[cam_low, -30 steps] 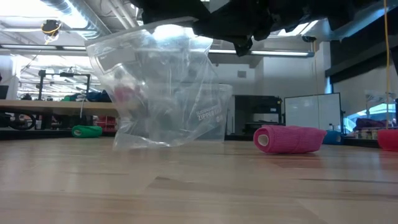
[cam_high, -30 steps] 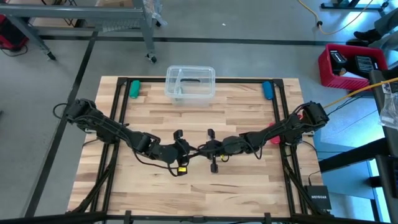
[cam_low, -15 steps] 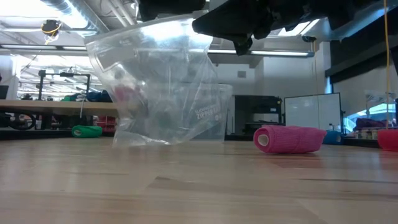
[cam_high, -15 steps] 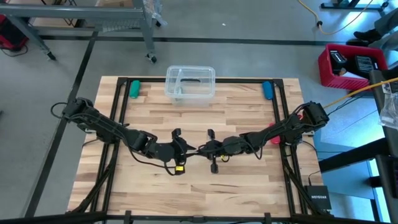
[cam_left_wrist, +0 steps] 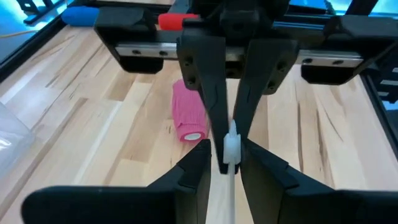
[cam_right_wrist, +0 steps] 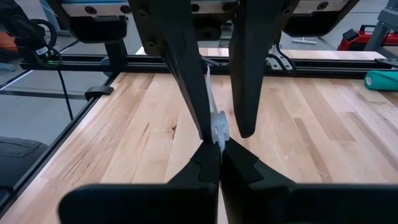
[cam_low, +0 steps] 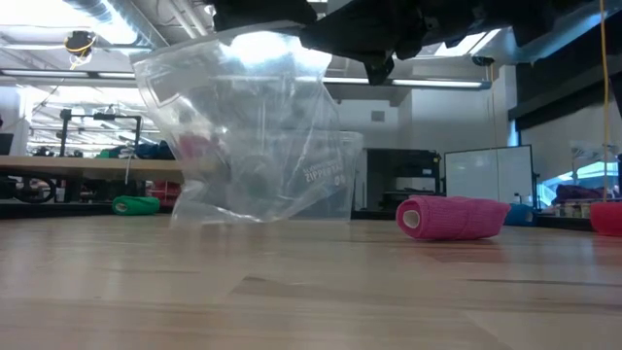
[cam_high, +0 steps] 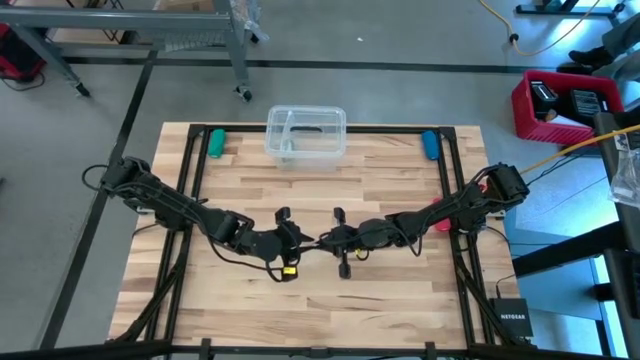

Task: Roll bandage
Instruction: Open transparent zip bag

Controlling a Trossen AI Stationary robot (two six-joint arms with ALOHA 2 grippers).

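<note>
Jaws of right arm clamped on wrapper (cam_low: 253, 136), centre-left, likely clearing it from bandage (cam_low: 452, 217), right of centre

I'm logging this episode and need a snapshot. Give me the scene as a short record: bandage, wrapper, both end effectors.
bandage: pink roll, lying on its side on the table, touched by neither arm
wrapper: clear plastic, held up by its top over mid-table, lower edge near the tabletop, apart from the bandage
right end effector: shut on the wrapper's top edge
left end effector: facing the right one at the same edge of the wrapper
task status: the arms are busy with the wrapper, not the bandage
</note>
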